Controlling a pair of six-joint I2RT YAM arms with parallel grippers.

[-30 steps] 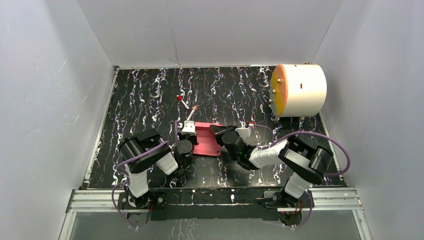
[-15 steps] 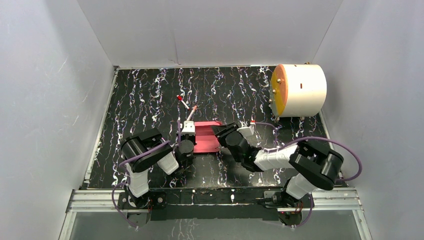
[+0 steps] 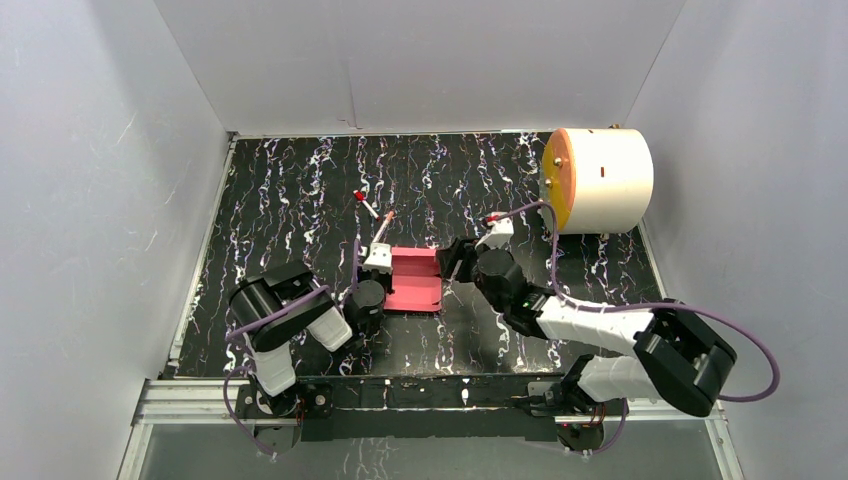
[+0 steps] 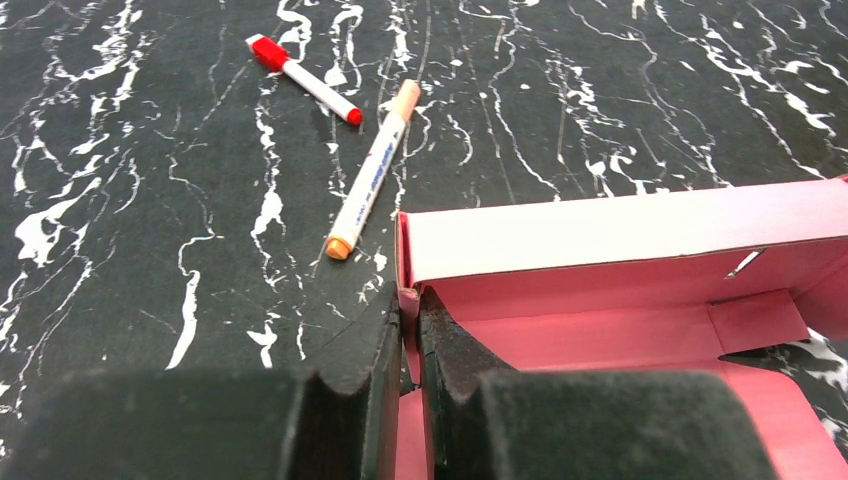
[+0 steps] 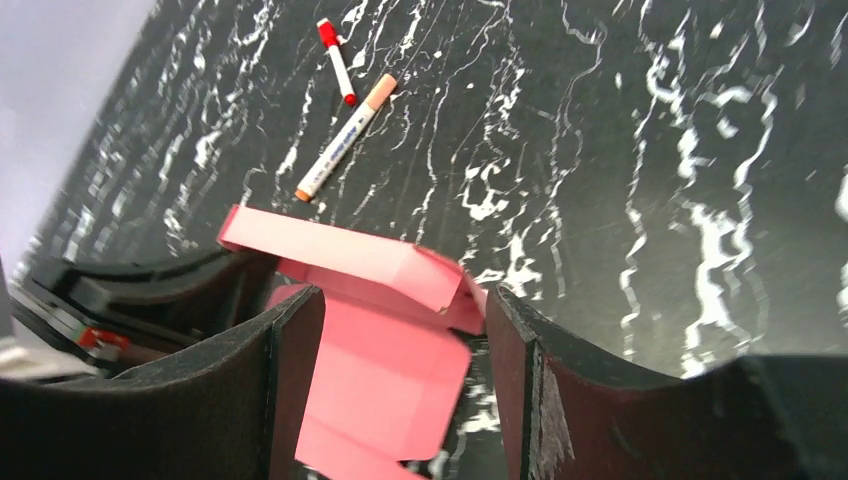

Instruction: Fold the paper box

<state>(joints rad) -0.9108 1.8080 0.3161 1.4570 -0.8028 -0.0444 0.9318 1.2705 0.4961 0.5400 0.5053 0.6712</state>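
Observation:
The paper box (image 3: 415, 280) is red-pink card, partly folded, lying on the black marbled table between the two arms. One long wall (image 4: 620, 230) stands up along its far side. My left gripper (image 3: 388, 284) is shut on the box's left edge; in the left wrist view its tips (image 4: 410, 300) pinch a thin strip of card. My right gripper (image 3: 455, 262) is at the box's right end, open. In the right wrist view its fingers (image 5: 400, 300) stand wide apart, with the pink card (image 5: 390, 370) showing between them, not gripped.
A red-capped pen (image 3: 365, 203) and an orange-tipped marker (image 3: 383, 225) lie just beyond the box. A big white cylinder with an orange face (image 3: 600, 180) stands at the back right. White walls close in the table on three sides.
The right gripper has opened and let go of the box's right end, drawing back a little to the right as its arm swung outward. The left gripper keeps its pinch.

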